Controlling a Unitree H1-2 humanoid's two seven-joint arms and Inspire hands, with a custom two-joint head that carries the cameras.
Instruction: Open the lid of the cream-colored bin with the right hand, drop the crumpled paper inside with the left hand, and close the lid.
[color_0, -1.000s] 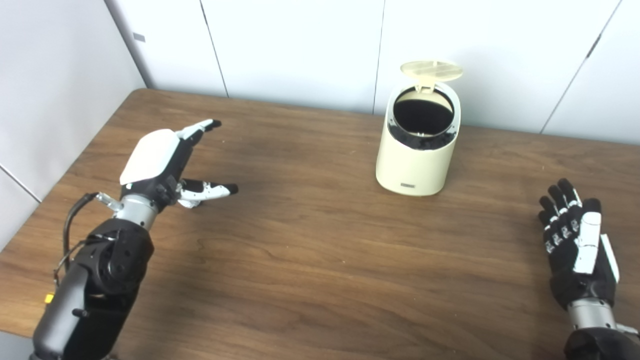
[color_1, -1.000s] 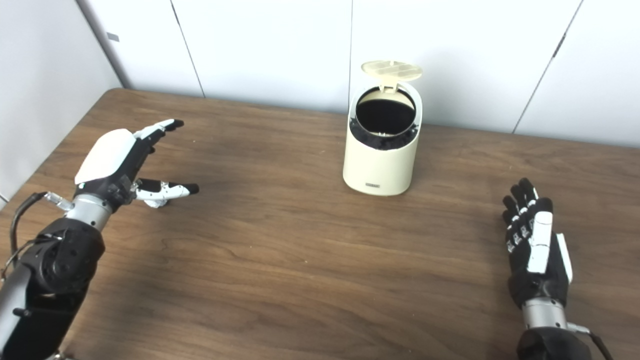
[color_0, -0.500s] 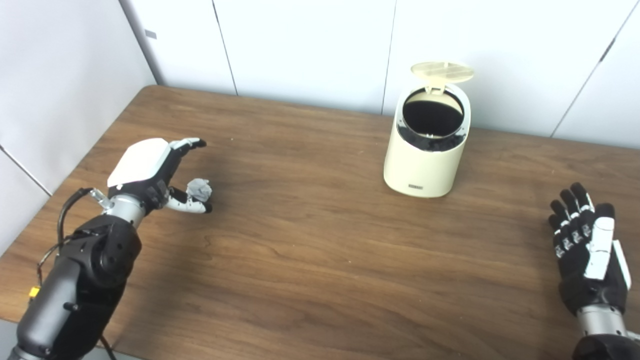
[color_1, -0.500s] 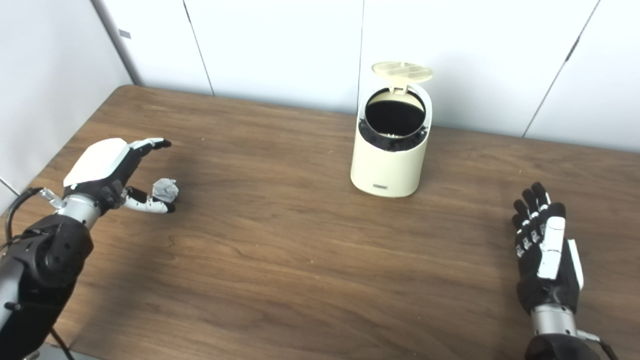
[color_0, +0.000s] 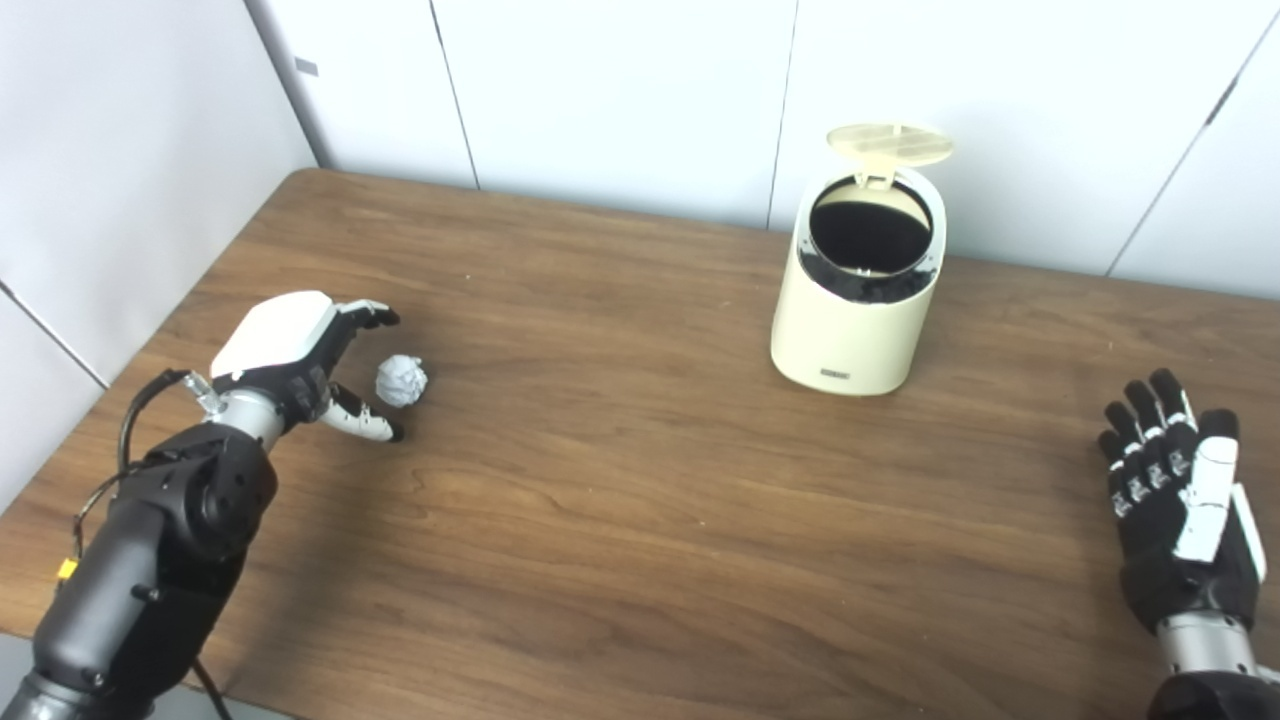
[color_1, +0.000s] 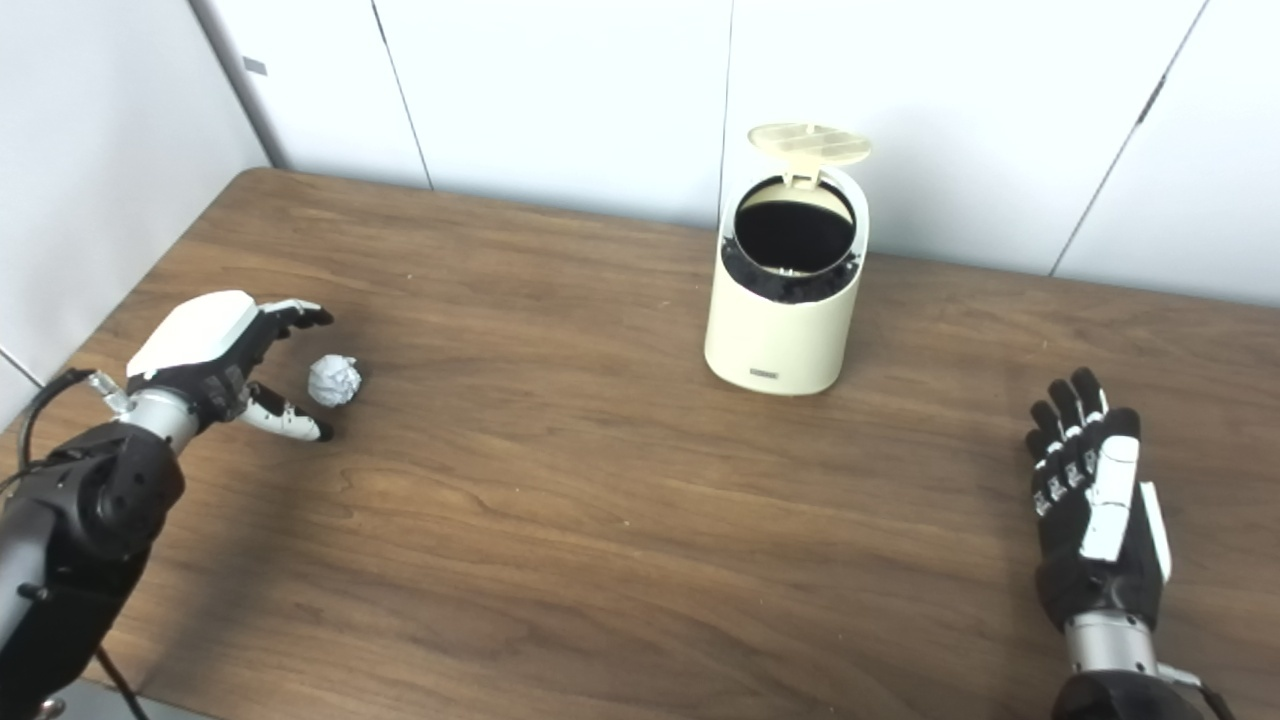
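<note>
Right hand sits low at the near right of the desk, palm side up toward the camera, fingers spread and straight, holding nothing, well apart from everything else. Left hand is further in on the left side, back of the hand up, fingers and thumb apart and curved around a gap, empty. Crumpled paper lies on the desk just beside that hand, in the mouth between fingers and thumb; can't tell if a fingertip touches it, it isn't pinched. Bin stands upright toward the far edge, right of centre, well apart from both hands. Lid is flipped up at the back, opening dark inside. White wall panels behind.
</note>
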